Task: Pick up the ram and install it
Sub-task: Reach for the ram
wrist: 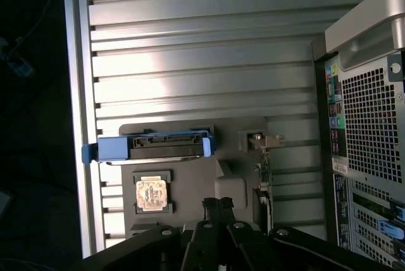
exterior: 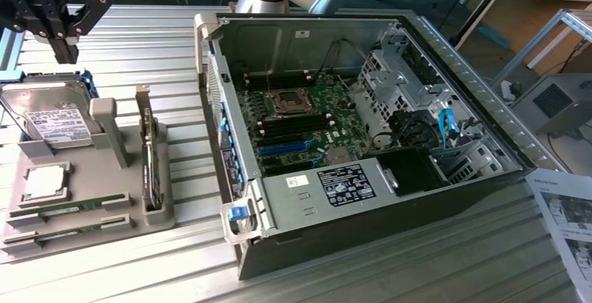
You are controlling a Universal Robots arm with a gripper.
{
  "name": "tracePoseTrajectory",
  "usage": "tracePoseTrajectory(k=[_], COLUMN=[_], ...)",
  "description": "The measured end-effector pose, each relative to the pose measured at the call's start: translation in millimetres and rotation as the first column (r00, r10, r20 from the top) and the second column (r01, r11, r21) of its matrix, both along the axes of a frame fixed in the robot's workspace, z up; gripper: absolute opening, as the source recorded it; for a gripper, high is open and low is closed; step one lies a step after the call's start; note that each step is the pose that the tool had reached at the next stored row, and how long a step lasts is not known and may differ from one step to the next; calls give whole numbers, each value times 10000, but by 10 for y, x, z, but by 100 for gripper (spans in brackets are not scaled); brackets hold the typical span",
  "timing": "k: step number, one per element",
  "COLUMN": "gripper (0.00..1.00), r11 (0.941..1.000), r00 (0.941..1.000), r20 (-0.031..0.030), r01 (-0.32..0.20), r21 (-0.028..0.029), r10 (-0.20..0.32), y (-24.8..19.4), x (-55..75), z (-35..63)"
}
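Two rams, thin green sticks, lie flat in the near slots of the grey parts tray [exterior: 111, 126]: one ram [exterior: 69, 208] and a second ram [exterior: 57, 234] just in front of it. My black gripper [exterior: 65, 57] hangs high over the tray's far end, above the hard drive [exterior: 54, 119] and well away from the rams. Its fingers are shut together with nothing between them. In the wrist view the shut gripper [wrist: 217, 203] points down at the tray [wrist: 231, 189]. The open computer case [exterior: 370, 143] lies on its side to the exterior view's right, with black memory slots [exterior: 294, 128] on its motherboard.
The tray also holds a CPU [exterior: 41, 182] and an upright card with a metal bracket [exterior: 148, 168]. The hard drive [wrist: 166, 146], CPU [wrist: 152, 193] and card [wrist: 262, 157] also appear from the wrist, beside the case's rear panel [wrist: 370, 125]. A printed sheet [exterior: 566, 220] lies right of the case.
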State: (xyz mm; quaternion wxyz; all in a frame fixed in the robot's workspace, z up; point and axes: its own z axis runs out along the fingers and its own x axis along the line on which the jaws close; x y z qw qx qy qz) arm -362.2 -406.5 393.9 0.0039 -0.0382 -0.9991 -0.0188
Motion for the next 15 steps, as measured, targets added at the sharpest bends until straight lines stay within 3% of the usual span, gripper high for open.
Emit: tracePoseTrajectory(k=[6,10,12,15], gripper=[11,11,11,11], r11=[10000,9999,9997,9996], r00=[10000,10000,10000,10000], r20=[1,-4,-11,-12], r01=[-2,-1,0,-1], r21=[-26,-161,-257,-279], r10=[2,0,0,1], y=[0,0,0,0], x=[1,1,0,0], z=[0,0,1,1])
